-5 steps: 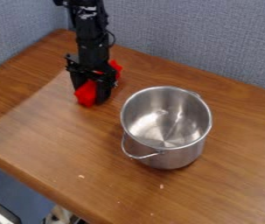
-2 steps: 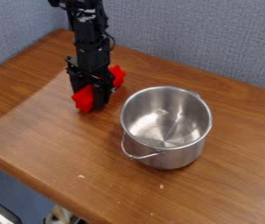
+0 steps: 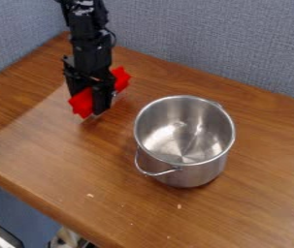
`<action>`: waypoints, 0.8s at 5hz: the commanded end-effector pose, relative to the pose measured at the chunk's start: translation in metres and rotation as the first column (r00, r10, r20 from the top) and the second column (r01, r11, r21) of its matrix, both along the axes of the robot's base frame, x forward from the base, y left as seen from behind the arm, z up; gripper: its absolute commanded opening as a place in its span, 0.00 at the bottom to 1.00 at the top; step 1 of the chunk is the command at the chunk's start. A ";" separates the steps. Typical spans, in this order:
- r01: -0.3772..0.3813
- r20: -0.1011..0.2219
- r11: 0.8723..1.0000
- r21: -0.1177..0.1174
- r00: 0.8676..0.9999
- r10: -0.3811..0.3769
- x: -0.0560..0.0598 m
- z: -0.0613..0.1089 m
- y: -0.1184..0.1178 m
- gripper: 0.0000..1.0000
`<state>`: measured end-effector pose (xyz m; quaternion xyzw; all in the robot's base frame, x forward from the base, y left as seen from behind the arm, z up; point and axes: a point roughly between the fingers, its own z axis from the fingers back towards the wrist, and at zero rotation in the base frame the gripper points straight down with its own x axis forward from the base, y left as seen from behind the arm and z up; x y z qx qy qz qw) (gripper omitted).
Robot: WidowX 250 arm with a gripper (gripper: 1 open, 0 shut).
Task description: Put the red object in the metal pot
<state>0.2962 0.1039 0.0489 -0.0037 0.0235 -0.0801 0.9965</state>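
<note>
The red object [image 3: 81, 101] is a bright red block held crosswise between the black fingers of my gripper [image 3: 92, 105]. Its ends stick out on both sides of the fingers. The gripper points straight down, is shut on the block, and holds it a little above the wooden table [image 3: 52, 155]. The metal pot [image 3: 188, 170] is shiny and round with a thin wire handle hanging at its front. It stands upright and empty to the right of the gripper, apart from it.
The table's front edge runs diagonally along the lower left, with the floor below it. A blue-grey wall [image 3: 227, 39] stands close behind the table. The black arm [image 3: 84, 24] rises from the gripper toward the top left.
The gripper has lifted the red block off the table and shifted it slightly left and away from the pot. The pot has not moved.
</note>
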 end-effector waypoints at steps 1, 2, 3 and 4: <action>0.031 0.076 0.999 0.013 0.997 -0.032 0.007 0.032 -0.011 0.00; 0.041 0.108 0.999 -0.009 0.993 -0.040 -0.005 0.046 -0.015 0.00; 0.071 0.136 0.997 0.003 0.988 -0.071 -0.013 0.059 -0.024 0.00; 0.151 0.179 0.988 0.022 0.972 -0.153 -0.011 0.077 -0.040 0.00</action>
